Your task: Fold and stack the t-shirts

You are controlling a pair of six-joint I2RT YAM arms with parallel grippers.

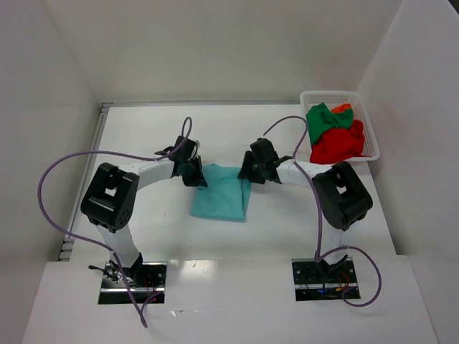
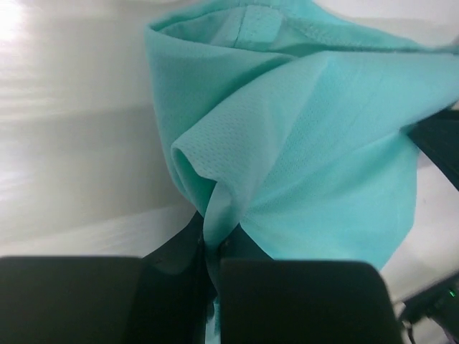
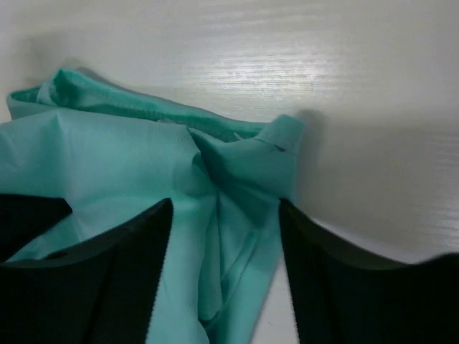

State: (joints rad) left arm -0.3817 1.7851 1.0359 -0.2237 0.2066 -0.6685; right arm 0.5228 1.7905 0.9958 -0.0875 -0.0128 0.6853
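Observation:
The teal t-shirt (image 1: 221, 193) lies partly folded on the table between my two arms. My left gripper (image 1: 193, 174) is at its upper left corner, shut on a pinch of the teal cloth (image 2: 301, 136), which is drawn up into its jaws. My right gripper (image 1: 252, 172) is at the shirt's upper right corner, jaws open and set astride a bunched fold of the cloth (image 3: 229, 215) without pinching it. A dark green t-shirt (image 1: 326, 118), a red t-shirt (image 1: 338, 143) and a bit of an orange t-shirt (image 1: 343, 108) lie crumpled in the basket.
A white lattice basket (image 1: 369, 136) stands at the back right of the white table (image 1: 143, 129). White walls close in the left, back and right sides. Purple cables loop over both arms.

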